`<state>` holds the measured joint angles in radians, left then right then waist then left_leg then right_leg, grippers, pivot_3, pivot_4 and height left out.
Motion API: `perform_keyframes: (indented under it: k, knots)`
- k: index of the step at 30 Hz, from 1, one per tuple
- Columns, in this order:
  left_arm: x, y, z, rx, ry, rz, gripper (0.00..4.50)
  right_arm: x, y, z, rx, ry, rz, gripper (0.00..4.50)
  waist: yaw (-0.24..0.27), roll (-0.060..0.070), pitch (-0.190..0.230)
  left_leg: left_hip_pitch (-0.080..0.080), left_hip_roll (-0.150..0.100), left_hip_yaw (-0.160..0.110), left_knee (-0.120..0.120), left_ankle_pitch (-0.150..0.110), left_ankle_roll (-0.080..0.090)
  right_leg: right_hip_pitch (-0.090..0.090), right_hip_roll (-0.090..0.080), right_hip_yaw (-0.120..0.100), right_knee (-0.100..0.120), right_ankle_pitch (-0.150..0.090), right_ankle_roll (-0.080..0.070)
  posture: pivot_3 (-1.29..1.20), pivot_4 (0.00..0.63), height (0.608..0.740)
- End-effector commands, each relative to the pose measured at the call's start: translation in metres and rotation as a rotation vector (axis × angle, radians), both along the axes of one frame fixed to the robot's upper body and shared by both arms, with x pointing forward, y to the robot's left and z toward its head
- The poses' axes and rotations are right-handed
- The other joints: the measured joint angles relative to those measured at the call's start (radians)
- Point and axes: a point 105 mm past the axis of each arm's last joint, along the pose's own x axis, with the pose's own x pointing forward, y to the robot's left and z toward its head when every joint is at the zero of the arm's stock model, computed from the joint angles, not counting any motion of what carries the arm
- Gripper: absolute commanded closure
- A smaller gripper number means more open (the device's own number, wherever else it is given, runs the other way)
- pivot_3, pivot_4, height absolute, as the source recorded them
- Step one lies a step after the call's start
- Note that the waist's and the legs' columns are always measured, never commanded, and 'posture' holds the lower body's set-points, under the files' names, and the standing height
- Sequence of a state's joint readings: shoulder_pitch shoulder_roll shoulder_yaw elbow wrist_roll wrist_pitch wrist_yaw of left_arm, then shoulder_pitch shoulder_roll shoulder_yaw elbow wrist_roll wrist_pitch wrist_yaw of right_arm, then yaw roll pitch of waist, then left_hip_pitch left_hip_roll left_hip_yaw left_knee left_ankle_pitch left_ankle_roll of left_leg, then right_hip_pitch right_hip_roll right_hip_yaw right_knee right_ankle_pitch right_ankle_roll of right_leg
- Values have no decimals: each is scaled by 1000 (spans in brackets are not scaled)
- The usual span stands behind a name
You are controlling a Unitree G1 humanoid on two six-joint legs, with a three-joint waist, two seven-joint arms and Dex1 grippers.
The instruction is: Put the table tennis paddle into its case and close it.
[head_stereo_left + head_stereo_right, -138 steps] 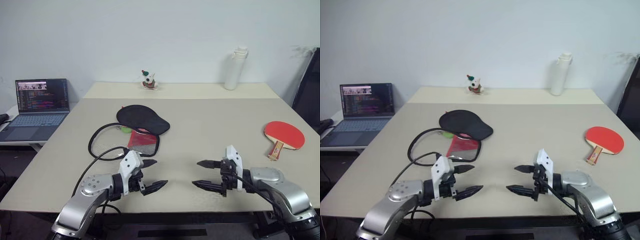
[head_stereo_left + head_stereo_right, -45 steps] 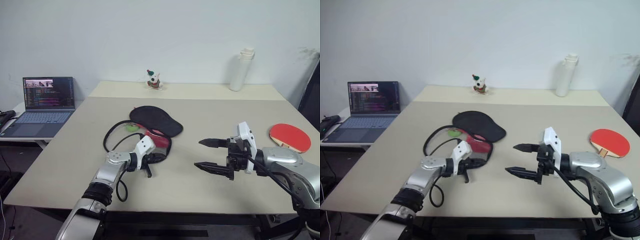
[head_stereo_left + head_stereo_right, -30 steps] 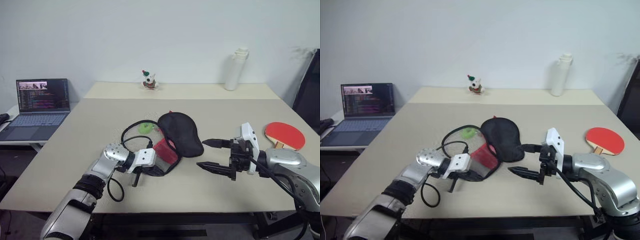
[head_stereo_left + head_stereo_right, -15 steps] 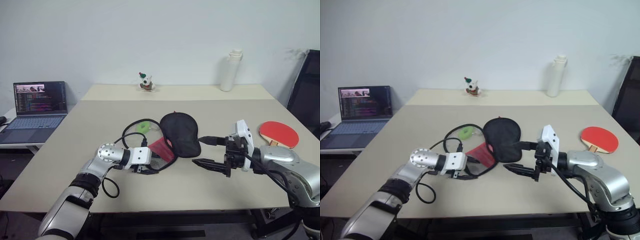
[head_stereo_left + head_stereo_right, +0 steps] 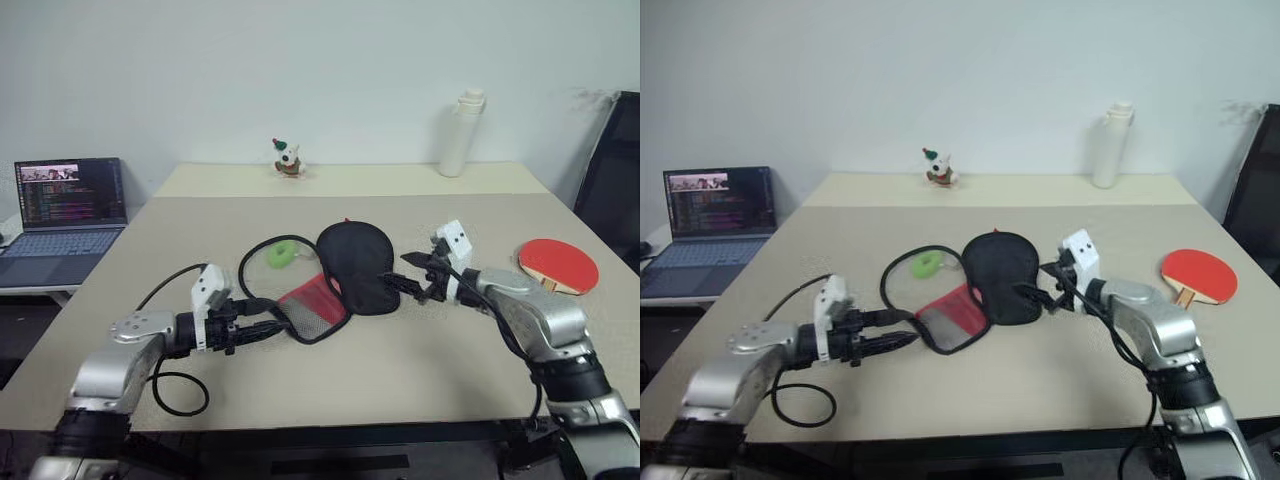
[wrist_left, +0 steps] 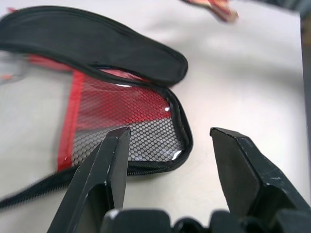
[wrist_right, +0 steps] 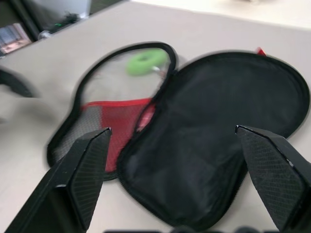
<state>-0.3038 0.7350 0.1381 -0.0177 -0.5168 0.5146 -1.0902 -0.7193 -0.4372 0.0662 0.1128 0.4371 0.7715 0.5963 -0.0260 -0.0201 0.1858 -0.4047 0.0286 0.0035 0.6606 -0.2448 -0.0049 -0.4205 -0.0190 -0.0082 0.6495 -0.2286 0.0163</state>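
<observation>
Case [image 5: 340, 270] lies unzipped and spread open mid-table [image 5: 420, 350], its black half beside the red mesh-pocket half and a green charm [image 5: 281, 254] just behind it. Well to the case's right rests the table tennis paddle [image 5: 558, 266], red face up. Left end effector [image 5: 270, 328] sits at the case's near-left edge, fingers parted and apparently empty; right end effector [image 5: 405, 272] hangs at its right edge, spread wide, holding nothing.
</observation>
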Motion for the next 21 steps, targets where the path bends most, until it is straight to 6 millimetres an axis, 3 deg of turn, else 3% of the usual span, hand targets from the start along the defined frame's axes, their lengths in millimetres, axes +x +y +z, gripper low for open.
perform_keyframes:
  k: [1, 7, 11, 18, 21]
  knots:
    - [-1, 10, 20, -9, -67, 71, 1676, 22, -1, -4, -17, 18, -92, 0, 1, 0, 0, 0, 0, 0, 0, 0, 0, 0, 0, 0, 0, 0, 0, 0, 150, 740]
    - [-5, 12, 20, -1, -74, 111, 1676, 56, -6, -25, -28, 88, -249, 0, -2, 0, 0, 0, 0, 2, 0, 0, 0, 0, 0, 1, 0, 3, -5, 0, 150, 740]
    - [-8, 10, 20, -3, -75, 115, 1676, 66, -6, -33, -26, 121, -285, 0, -3, 0, 0, 0, 0, 2, -1, 0, 0, -1, 0, 1, -1, 3, -5, 0, 150, 740]
    - [-5, 8, 22, 4, -93, 119, 1676, 68, 30, -34, -1, 147, -183, 0, -7, 0, 0, 0, 0, 2, -1, 0, 0, 0, 0, 2, 0, 3, -5, 0, 150, 740]
    - [-4, 7, 23, 9, -99, 116, 1630, 69, 37, -33, 7, 144, -183, 586, -6, 0, 0, 1, 0, 2, -1, 0, 0, -1, 0, 2, 0, 3, -5, 0, 150, 740]
